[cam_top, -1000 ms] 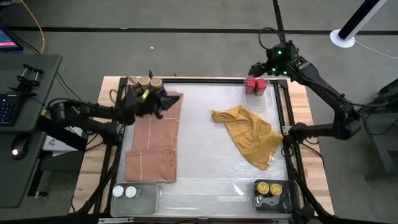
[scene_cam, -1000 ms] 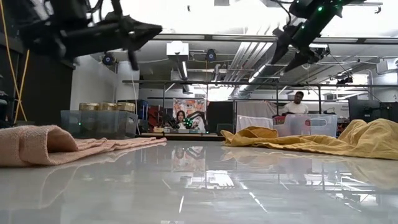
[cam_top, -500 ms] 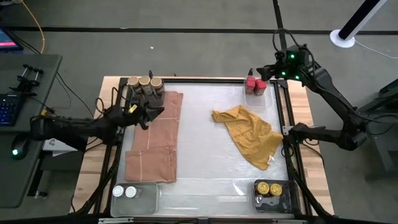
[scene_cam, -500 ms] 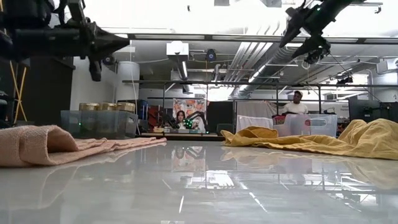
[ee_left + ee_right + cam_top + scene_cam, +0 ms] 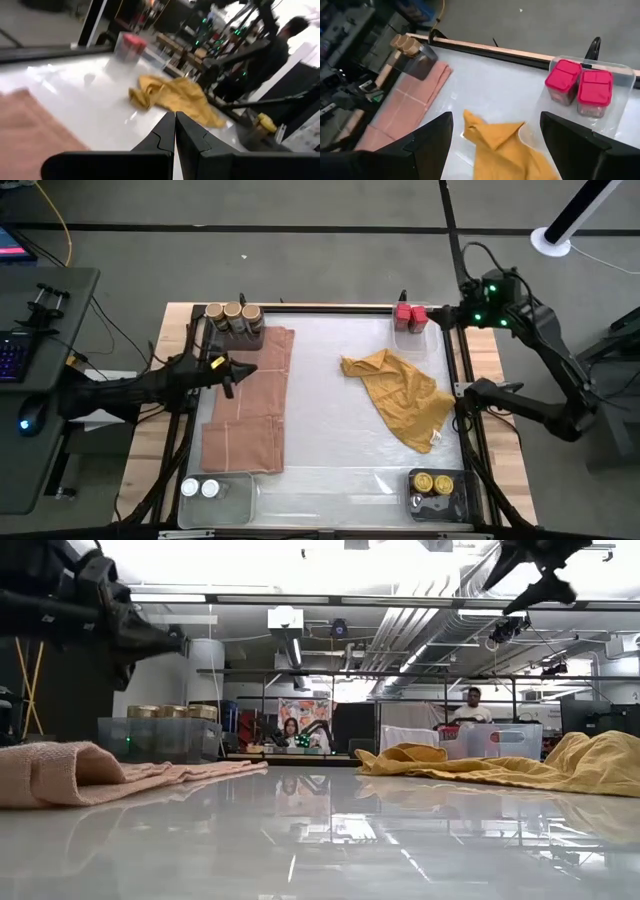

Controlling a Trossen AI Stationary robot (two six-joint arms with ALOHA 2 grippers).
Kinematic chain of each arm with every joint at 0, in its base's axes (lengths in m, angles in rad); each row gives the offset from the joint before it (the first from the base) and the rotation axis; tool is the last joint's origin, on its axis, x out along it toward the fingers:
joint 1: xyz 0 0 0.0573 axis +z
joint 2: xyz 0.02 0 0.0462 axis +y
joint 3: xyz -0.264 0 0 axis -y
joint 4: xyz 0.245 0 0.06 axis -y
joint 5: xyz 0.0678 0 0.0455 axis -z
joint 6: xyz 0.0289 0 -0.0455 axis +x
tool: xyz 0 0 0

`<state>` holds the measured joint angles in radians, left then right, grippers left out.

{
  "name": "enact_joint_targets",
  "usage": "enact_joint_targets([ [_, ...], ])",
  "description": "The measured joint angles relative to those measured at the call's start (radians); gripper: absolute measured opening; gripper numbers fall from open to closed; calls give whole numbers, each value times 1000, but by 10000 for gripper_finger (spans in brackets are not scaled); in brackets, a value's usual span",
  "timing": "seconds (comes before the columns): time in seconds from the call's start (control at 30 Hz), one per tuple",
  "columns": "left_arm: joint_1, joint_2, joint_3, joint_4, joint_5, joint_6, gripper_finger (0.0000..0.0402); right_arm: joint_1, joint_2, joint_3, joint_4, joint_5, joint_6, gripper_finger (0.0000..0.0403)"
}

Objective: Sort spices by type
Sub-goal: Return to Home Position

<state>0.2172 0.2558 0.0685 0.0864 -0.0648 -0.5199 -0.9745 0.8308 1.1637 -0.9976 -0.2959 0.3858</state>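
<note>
left jaws: pressed together, empty; left gripper hangs over the left edge of the pink cloth
right jaws: wide apart, empty; right gripper is raised, just beside the clear tray
step: judged right arm reaching for the mustard cloth; sorting looks done, no jar is loose on the table
next move: likely right gripper comes down on the mustard cloth to grasp it
spices, high view: 3 tan-lid jars top-left corner; 2 red-lid jars in the clear tray, top right; 2 white-lid jars bottom-left; 2 gold-lid jars in the dark bin, bottom right
materials: table glossy, mirror-like; pink cloth folded flat, gridded; mustard cloth crumpled, soft; red lids squarish, rounded corners
</note>
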Motion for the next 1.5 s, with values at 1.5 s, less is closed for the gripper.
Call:
enact_joint_targets([
  [1.5,-49,-252,-56,-14,54,18,1,966,-176,-669,1179,274,394,287],
])
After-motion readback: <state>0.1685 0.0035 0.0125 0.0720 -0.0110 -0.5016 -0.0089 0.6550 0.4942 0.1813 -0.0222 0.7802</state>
